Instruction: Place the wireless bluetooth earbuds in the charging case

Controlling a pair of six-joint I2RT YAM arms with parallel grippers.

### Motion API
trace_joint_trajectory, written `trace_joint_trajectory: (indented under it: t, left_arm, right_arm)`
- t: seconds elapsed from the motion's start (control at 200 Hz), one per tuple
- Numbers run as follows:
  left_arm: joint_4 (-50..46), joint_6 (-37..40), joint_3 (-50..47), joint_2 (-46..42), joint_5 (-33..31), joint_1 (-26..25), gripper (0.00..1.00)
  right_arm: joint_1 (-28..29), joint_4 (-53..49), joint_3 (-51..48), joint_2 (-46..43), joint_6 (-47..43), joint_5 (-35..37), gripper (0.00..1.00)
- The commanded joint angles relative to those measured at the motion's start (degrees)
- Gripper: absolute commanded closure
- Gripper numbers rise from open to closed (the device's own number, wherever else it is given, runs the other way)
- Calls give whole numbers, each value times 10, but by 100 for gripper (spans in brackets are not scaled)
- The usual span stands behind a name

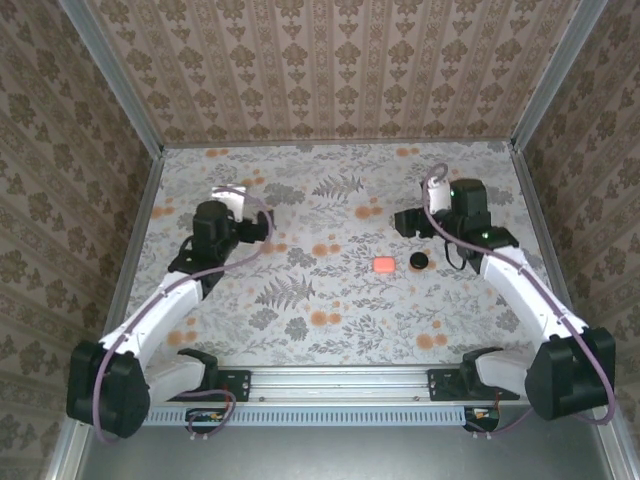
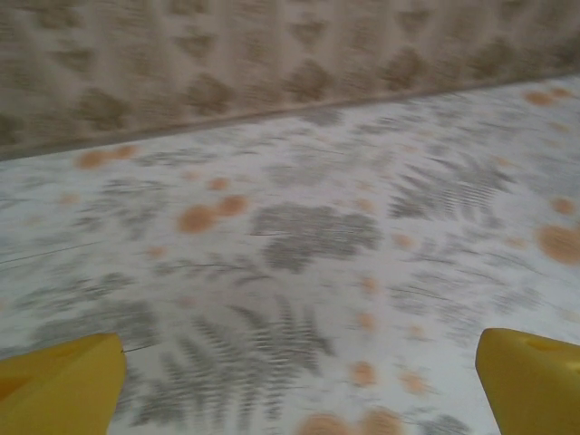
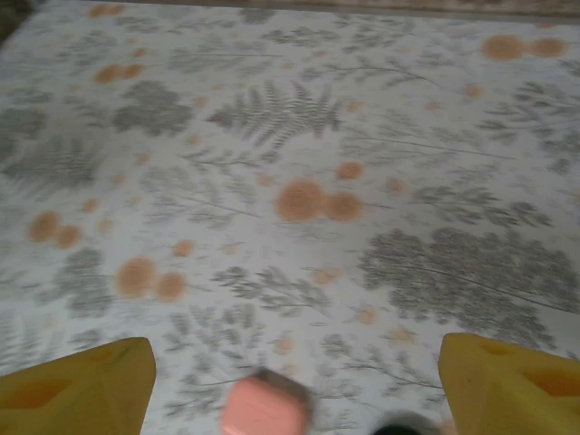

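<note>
The right gripper [image 3: 294, 361] is seen with its yellow fingers [image 3: 77, 385] spread wide, and nothing is pinched between them. It is poised over the flowered table [image 3: 299, 118]. At the bottom edge of the right wrist view, beneath the open span, the charging case [image 3: 263, 406] is found lying on the table as a blurred pink block. From above, the case is seen near the middle of the table, apart from the right gripper, with a round black disc [image 1: 418, 262] just beside it on the right. In that view the case is read as one solid pink square, so its lid is judged to be down. The left gripper [image 2: 299, 367] is likewise spread and empty, and is positioned well apart over the left half of the table.

Whether the earbuds are inside the case cannot be told. If they are, little or nothing is left to be done. If they are not, the whole task is judged to be ahead: the lid is to be raised and both buds are to be seated.
</note>
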Motion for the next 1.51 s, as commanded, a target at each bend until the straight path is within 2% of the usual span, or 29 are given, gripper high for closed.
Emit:
trace_joint_trajectory:
  t: [0.0, 0.08, 0.155, 0.3, 0.455, 0.605, 0.74, 0.84, 0.87, 0.92, 0.945, 1.03, 1.09, 1.16, 1.275, 1.325, 1.385, 1.445, 1.5]
  left_arm:
    - [4, 35, -46, -27, -79, 37, 0]
    - [48, 43, -94, -46, -111, 65, 0]
    - [103, 34, -144, -58, -124, 93, 0]
    - [223, 13, -224, -44, -104, 138, 0]
    - [308, 40, -245, 2, -85, 151, 0]
    - [401, 66, -245, 69, -61, 152, 0]
    - [511, 83, -244, 166, -44, 151, 0]
    - [593, 93, -243, 259, -51, 144, 0]
    - [634, 108, -237, 288, -80, 136, 0]
    - [532, 88, -211, 259, -118, 127, 0]
    - [488, 77, -192, 254, -107, 137, 0]
    - [438, 42, -168, 253, -55, 179, 0]
    - [464, 47, -174, 260, -54, 179, 0]
    - [450, 43, -171, 255, -54, 179, 0]
    - [451, 43, -171, 256, -54, 179, 0]
    - [452, 44, -172, 257, -55, 178, 0]
    - [451, 45, -171, 256, -56, 177, 0]
    - [452, 48, -170, 256, -56, 176, 0]
    - [450, 50, -170, 257, -55, 175, 0]
  right_arm:
    - [-5, 180, -95, -6, 20, 144, 0]
    - [-9, 226, -139, -5, 21, 210, 0]
    - [-13, 263, -166, 1, 9, 235, 0]
    - [-18, 353, -208, 30, -1, 238, 0]
    - [-19, 405, -219, 64, -5, 224, 0]
    - [-19, 424, -223, 82, -16, 217, 0]
    - [-19, 476, -245, 88, -42, 209, 0]
    - [-19, 528, -257, 107, -80, 185, 0]
    - [-19, 553, -263, 122, -90, 174, 0]
    - [-20, 567, -259, 142, -89, 177, 0]
    - [-23, 542, -253, 137, -84, 175, 0]
    - [-36, 526, -237, 145, -73, 161, 0]
    - [-51, 501, -220, 153, -63, 140, 0]
    - [-68, 474, -199, 166, -51, 115, 0]
    - [-91, 478, -194, 179, -21, 113, 0]
    - [-92, 529, -224, 182, -21, 114, 0]
    - [-92, 686, -279, 216, -21, 113, 0]
    - [-93, 595, -258, 191, -28, 100, 0]
    - [-99, 621, -258, 206, -15, 97, 0]
